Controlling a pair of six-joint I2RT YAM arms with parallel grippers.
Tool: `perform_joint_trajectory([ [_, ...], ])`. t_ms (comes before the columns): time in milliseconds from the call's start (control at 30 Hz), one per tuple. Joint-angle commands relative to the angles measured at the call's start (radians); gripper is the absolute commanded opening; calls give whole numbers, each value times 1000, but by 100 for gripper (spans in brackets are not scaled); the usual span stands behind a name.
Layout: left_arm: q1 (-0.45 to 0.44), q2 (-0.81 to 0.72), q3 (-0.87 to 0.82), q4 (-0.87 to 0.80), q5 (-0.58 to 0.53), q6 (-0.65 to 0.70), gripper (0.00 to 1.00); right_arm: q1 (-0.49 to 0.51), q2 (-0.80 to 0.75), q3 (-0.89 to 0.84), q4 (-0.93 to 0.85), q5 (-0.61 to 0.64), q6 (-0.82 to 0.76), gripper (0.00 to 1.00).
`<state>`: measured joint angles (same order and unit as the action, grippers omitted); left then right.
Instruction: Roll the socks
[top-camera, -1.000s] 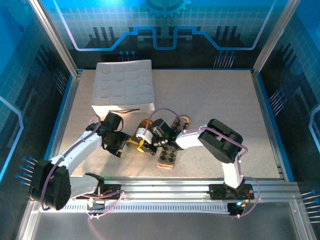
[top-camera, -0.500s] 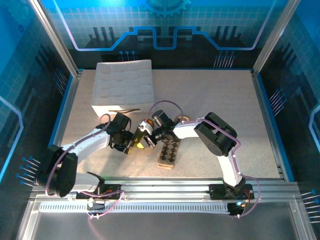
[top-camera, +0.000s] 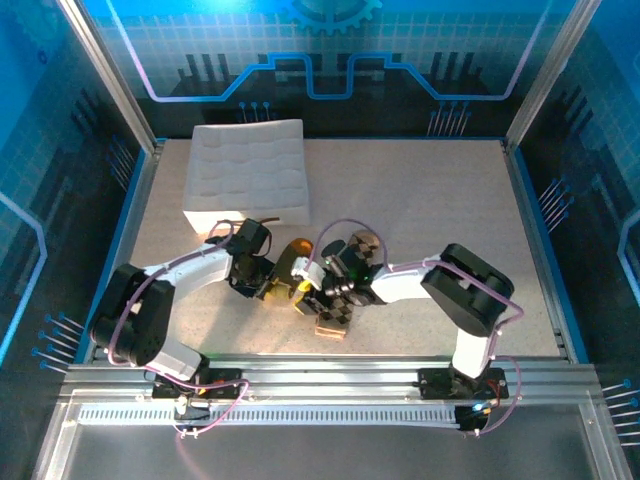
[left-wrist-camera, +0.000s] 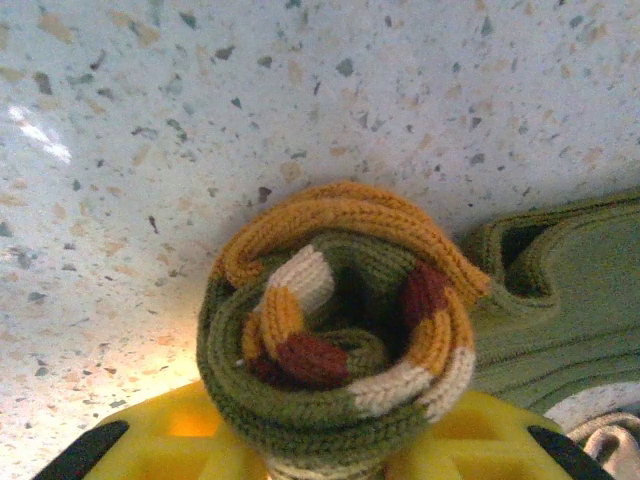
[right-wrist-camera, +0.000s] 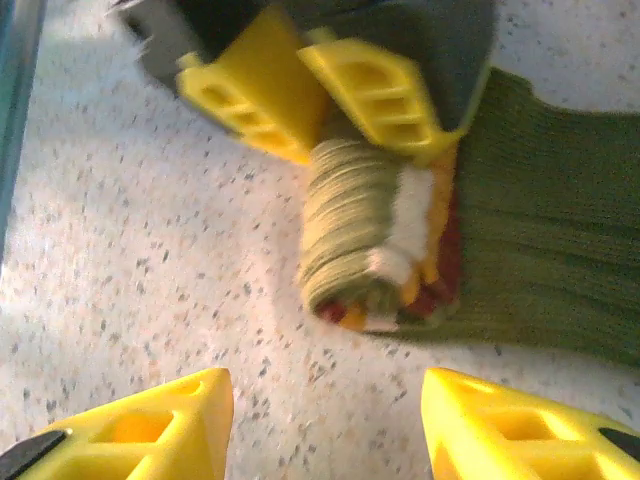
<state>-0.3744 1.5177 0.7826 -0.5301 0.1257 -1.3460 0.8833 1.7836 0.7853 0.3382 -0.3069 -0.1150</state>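
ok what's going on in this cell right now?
Sock rolling, mid-step. The left hand grips the rolled-up end of the green sock, the rest lying flat on the table. The right hand hovers open facing the roll, holding nothing. The argyle sock lies beside them, not yet rolled.

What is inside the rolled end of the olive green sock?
Coiled layers of the olive green sock itself: orange, cream and dark red bands spiralling inward. The dark core is visible between the folds.
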Motion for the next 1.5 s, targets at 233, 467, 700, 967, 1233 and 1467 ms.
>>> perform_joint_trajectory([
  [233,-2,123,56,-199,-8,59,28,187,-7,35,98,480,-406,59],
  [467,-3,146,85,-206,12,72,28,230,103,145,52,538,-493,55],
  [700,-1,119,92,-217,15,70,29,225,186,198,-56,584,-425,20],
  [967,35,-62,103,-258,-1,31,60,150,158,115,-131,389,-238,0],
  [1233,101,-206,70,-221,-13,46,71,43,185,57,-108,56,-46,0],
  [1467,92,-213,9,-98,37,82,65,-67,257,70,-77,-127,153,0],
])
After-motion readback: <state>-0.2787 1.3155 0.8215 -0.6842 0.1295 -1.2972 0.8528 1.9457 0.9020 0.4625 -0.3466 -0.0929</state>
